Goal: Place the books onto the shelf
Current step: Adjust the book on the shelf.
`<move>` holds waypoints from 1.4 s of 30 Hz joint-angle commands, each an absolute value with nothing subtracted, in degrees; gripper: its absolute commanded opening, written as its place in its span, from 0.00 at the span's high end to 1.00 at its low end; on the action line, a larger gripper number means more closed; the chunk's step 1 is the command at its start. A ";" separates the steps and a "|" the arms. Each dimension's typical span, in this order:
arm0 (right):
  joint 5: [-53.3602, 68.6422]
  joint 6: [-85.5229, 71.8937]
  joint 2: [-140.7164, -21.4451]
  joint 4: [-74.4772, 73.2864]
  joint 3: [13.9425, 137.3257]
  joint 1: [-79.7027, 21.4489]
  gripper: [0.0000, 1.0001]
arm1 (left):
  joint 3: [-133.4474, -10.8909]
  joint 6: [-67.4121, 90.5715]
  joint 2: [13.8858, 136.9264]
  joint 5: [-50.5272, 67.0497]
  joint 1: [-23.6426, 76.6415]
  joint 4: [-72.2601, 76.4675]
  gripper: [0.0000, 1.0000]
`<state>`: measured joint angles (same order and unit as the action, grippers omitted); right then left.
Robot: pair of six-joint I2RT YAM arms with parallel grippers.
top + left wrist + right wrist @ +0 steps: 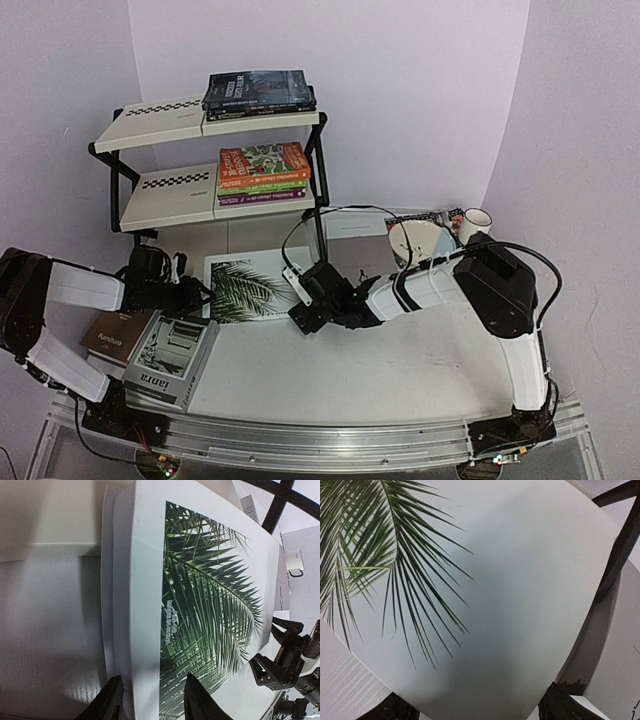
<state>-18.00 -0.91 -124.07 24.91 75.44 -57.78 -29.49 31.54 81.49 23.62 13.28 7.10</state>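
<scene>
Left gripper (155, 680) straddles one edge of the large white palm-leaf book (250, 287), fingers partly apart (we cannot tell whether they pinch it). Our right gripper (303, 318) stands wide at its opposite edge. We see the book lying just in front of the black-framed, cream-tiered shelf (160, 186).

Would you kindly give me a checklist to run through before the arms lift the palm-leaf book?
1. Left gripper straddles the palm-leaf book at its edge: ok.
2. Right gripper straddles the opposite side: ok.
3. Both grips firm: cannot tell.
4. Bare space on the shelf, top tier: ok.
5. Black cable clear of the shelf's leg: cannot tell.
</scene>
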 commanded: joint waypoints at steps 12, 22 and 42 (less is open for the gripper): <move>-27.76 -6.75 -126.61 28.08 84.29 -57.69 0.39 | -40.93 31.69 87.60 19.98 12.96 9.15 0.62; -27.61 -7.33 -131.10 28.17 92.27 -54.62 0.41 | -49.80 29.72 94.92 18.55 11.69 9.27 0.62; -23.91 -12.45 -128.44 31.40 88.70 -52.45 0.13 | -44.97 28.63 85.16 17.39 11.50 8.31 0.32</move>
